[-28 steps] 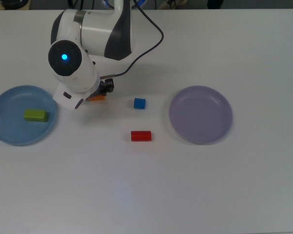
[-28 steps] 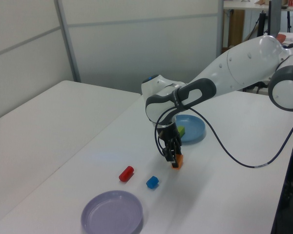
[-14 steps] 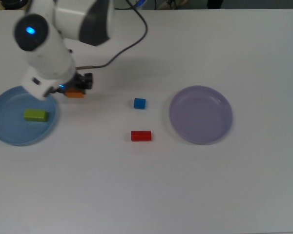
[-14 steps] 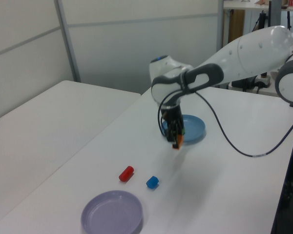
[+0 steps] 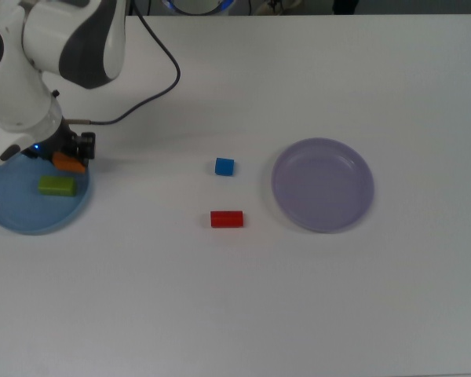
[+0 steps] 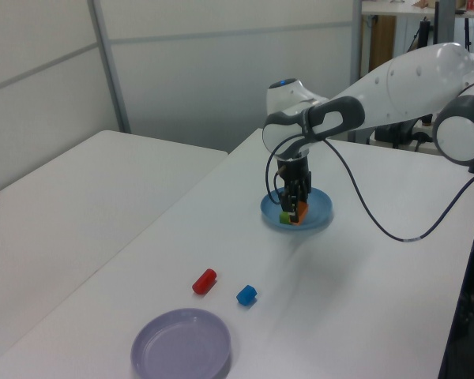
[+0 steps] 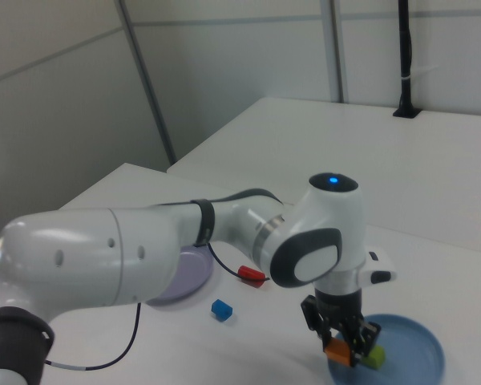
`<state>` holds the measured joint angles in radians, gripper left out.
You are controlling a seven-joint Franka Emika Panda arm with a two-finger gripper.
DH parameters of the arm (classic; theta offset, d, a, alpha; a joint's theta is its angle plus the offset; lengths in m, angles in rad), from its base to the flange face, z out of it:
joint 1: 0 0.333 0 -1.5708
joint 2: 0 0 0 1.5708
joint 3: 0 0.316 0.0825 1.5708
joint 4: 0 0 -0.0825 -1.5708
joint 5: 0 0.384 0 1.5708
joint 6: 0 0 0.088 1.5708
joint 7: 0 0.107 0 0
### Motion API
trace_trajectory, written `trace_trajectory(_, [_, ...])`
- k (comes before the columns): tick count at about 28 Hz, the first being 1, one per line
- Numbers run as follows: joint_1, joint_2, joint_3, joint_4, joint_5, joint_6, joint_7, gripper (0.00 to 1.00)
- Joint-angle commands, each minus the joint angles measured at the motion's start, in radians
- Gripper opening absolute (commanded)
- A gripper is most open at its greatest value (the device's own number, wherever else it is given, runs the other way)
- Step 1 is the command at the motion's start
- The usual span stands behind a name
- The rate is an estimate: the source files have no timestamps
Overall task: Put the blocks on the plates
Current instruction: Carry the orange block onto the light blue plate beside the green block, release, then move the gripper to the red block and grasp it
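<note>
Lavender plate (image 6: 181, 346) sitting nearest in the left view. Red block (image 5: 227, 219) lying with long axis across the top view. Blue cube (image 5: 224, 166) beyond. End effector (image 5: 66, 157) gripping orange block (image 5: 68, 163), tilted, over blue plate (image 5: 16, 216) beside green block (image 5: 57, 186).

A white table (image 5: 243, 306) carries two plates and two loose blocks. The light blue plate (image 5: 16, 216) lies directly under the gripper (image 5: 67, 157). The blue cube (image 5: 224, 166) and red block (image 5: 227, 219) lie well off toward the top view's right, the lavender plate (image 5: 323, 185) farther still
</note>
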<state>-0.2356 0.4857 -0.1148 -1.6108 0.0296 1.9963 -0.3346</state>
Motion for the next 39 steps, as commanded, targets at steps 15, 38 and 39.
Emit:
trace_trajectory(15, [-0.036, 0.039, 0.003, 0.025, 0.027, 0.047, 0.008, 0.97])
trace_trajectory(38, [0.263, -0.042, 0.046, 0.025, 0.072, 0.03, 0.281, 1.0])
trace_trajectory(39, [0.272, -0.041, 0.046, 0.025, 0.067, 0.036, 0.284, 1.0])
